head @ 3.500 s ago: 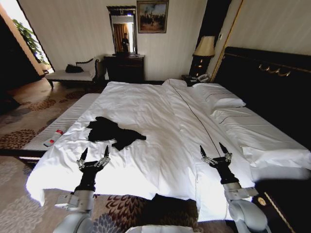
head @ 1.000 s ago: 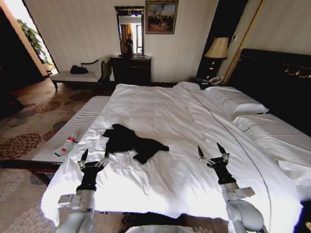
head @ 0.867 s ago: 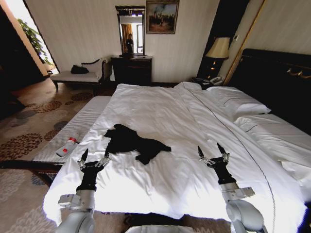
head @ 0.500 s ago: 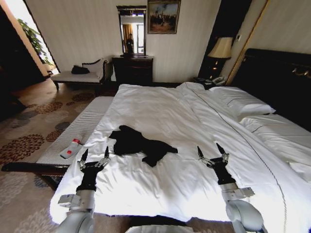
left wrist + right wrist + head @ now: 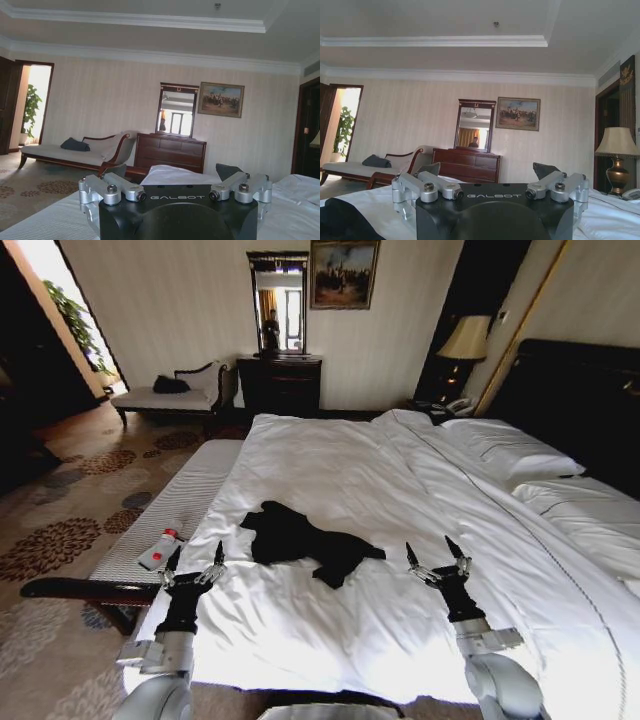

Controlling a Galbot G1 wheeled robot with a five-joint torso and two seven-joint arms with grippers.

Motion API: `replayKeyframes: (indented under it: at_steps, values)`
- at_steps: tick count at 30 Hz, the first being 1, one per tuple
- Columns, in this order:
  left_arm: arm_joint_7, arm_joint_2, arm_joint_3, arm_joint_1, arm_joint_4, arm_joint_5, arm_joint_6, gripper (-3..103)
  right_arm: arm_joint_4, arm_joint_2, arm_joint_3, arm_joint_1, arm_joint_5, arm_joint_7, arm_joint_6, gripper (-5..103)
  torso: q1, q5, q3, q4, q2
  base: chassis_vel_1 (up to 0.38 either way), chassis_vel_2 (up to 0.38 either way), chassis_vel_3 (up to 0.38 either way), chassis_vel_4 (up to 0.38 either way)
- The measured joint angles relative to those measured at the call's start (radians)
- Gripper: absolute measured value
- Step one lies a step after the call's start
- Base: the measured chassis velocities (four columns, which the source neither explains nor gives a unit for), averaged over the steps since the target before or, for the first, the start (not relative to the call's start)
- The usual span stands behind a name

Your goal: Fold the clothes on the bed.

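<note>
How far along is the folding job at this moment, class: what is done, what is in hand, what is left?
Done: nothing of the folding; the black T-shirt lies crumpled on the bed's white duvet.

In hand: nothing is gripped. The left gripper and right gripper hover open over the near edge of the bed, either side of the shirt and clear of it.

Left: grasping the shirt, spreading it flat, and all the folds.
</note>
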Motion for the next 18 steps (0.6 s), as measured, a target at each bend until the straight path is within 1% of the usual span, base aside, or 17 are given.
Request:
replayKeyframes:
  at_steps: [8, 11, 14, 16, 18]
  values:
    - [0.000, 0.000, 0.000, -0.004, 0.002, -0.001, 0.000, 100, -0.008, 0.003, -0.011, 0.002, -0.014, 0.011, 0.010, 100, 0.000, 0.0000, 0.000, 0.0000, 0.000, 0.056, 0.105, -0.058, -0.119]
    - [-0.001, 0.000, 0.000, -0.010, 0.008, -0.002, 0.000, 100, -0.017, 0.004, -0.020, 0.009, -0.014, 0.014, 0.025, 100, 0.000, 0.0000, 0.000, 0.0000, 0.000, 0.056, 0.107, -0.054, -0.127]
    - [-0.011, 0.005, -0.006, -0.039, 0.015, -0.019, 0.010, 100, -0.026, 0.003, -0.035, 0.024, -0.016, 0.013, 0.055, 100, 0.000, -0.0003, 0.000, 0.0001, 0.000, 0.042, 0.074, -0.052, -0.064]
    - [-0.019, 0.010, -0.012, -0.055, 0.015, -0.031, 0.016, 100, -0.026, 0.002, -0.040, 0.028, -0.016, 0.014, 0.058, 100, 0.000, -0.0003, 0.000, 0.0002, 0.000, 0.022, 0.057, -0.005, -0.026]
    - [-0.039, 0.020, -0.025, -0.089, 0.012, -0.058, 0.032, 100, -0.024, -0.003, -0.049, 0.033, -0.006, 0.015, 0.063, 100, 0.000, -0.0003, 0.000, 0.0002, 0.000, 0.000, 0.000, 0.000, 0.000]
